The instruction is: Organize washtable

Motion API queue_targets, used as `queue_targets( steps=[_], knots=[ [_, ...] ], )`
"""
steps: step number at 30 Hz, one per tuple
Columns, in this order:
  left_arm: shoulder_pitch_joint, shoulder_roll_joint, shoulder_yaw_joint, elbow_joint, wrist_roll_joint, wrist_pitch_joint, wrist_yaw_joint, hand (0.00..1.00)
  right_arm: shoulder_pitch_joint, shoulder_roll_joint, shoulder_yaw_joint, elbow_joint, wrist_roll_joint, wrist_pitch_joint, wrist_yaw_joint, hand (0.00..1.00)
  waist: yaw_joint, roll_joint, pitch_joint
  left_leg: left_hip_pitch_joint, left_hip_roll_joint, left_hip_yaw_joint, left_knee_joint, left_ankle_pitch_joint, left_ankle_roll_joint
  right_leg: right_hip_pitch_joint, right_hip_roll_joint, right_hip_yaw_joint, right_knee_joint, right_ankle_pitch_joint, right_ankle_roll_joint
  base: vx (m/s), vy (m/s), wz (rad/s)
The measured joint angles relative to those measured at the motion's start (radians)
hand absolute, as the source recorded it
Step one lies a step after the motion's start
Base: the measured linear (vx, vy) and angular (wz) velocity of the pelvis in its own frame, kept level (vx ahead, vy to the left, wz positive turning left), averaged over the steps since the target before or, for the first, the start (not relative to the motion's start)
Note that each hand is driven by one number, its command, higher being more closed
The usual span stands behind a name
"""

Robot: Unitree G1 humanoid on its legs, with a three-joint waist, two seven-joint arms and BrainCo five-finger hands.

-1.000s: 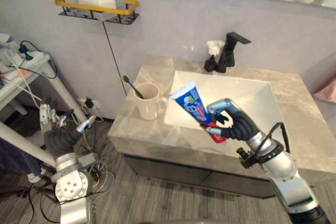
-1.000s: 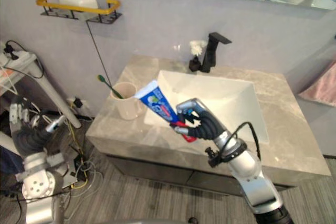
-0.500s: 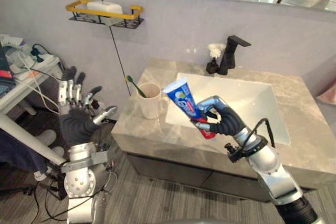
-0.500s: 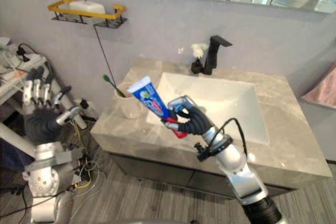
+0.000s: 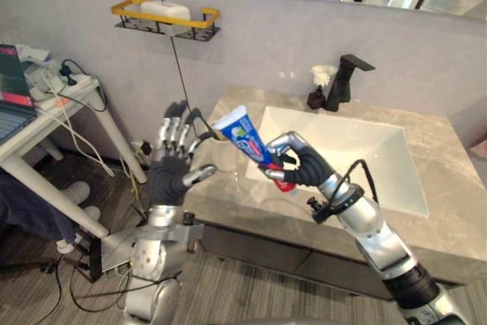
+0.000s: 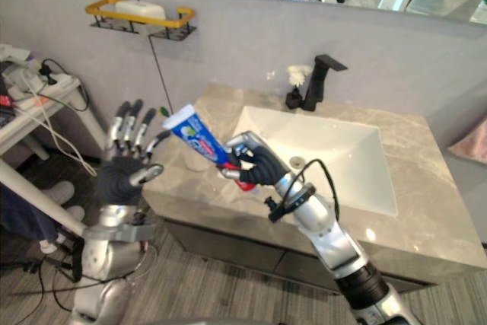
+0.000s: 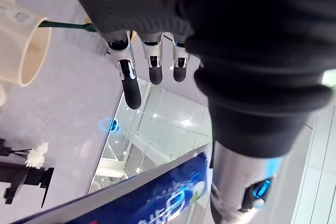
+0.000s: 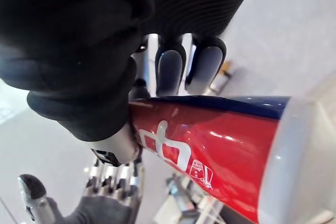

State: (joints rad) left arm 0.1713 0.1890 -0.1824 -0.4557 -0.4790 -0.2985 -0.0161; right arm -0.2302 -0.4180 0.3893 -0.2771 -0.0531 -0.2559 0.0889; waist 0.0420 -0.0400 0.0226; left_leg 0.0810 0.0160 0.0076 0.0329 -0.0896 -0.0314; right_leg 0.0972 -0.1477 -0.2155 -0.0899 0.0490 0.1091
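My right hand (image 5: 300, 167) is shut on the red lower end of a blue and red toothpaste tube (image 5: 245, 136), holding it tilted in the air above the front left corner of the marble counter (image 5: 449, 135). The tube's red end with its white cap fills the right wrist view (image 8: 210, 145). My left hand (image 5: 171, 176) is raised just left of the tube, open with fingers spread and palm toward it, not touching. A cream cup (image 7: 23, 45) with a green toothbrush (image 7: 63, 24) stands on the counter behind the left hand, partly hidden.
A white sink (image 5: 350, 150) is set in the counter, with a black faucet (image 5: 342, 81) and a small white flower behind it. A yellow-railed wall shelf (image 5: 163, 17) holds a white soap bar. A white side table (image 5: 46, 112) with cables stands left.
My left hand has risen from low at the left to beside the tube, fingers spread. The right hand has carried the tube leftward, toward the counter's left corner. The camera has shifted too.
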Motion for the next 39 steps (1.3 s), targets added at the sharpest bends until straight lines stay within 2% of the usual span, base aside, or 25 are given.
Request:
queue_targets(
  steps=[11, 29, 30, 39],
  knots=[
    [-0.083, 0.029, -0.128, 0.112, -0.022, 0.019, -0.007, 0.0, -0.06, 0.0, 0.038, 0.018, 0.0, 0.0, -0.004, 1.0, 0.001, -0.019, 0.002, 0.002, 0.002, 0.02, -0.006, 0.0, 0.0, -0.013, 0.002, 0.024, 0.002, 0.001, -0.001, -0.03, -0.013, -0.05],
    [-0.134, 0.031, -0.181, 0.114, -0.028, 0.019, -0.005, 0.0, -0.064, 0.003, 0.093, 0.071, -0.002, 0.015, 0.022, 1.0, -0.003, -0.02, 0.004, 0.011, 0.002, 0.023, -0.017, 0.0, 0.0, -0.012, 0.002, 0.026, 0.003, 0.0, -0.001, -0.01, -0.005, 0.0],
    [-0.134, 0.031, -0.181, 0.114, -0.028, 0.019, -0.005, 1.0, -0.064, 0.005, 0.093, 0.072, -0.005, 0.017, 0.023, 1.0, -0.003, -0.02, 0.004, 0.011, 0.002, 0.023, -0.017, 0.0, 0.0, -0.012, 0.002, 0.026, 0.003, 0.0, -0.001, 0.0, 0.0, 0.0],
    [-0.141, 0.027, -0.171, 0.116, -0.024, 0.018, 0.002, 1.0, -0.045, 0.02, 0.093, 0.099, -0.03, 0.02, 0.026, 1.0, -0.003, -0.022, 0.016, 0.012, 0.001, 0.023, -0.017, 0.0, 0.0, -0.012, 0.002, 0.026, 0.005, 0.0, -0.001, 0.0, -0.002, 0.0]
  ],
)
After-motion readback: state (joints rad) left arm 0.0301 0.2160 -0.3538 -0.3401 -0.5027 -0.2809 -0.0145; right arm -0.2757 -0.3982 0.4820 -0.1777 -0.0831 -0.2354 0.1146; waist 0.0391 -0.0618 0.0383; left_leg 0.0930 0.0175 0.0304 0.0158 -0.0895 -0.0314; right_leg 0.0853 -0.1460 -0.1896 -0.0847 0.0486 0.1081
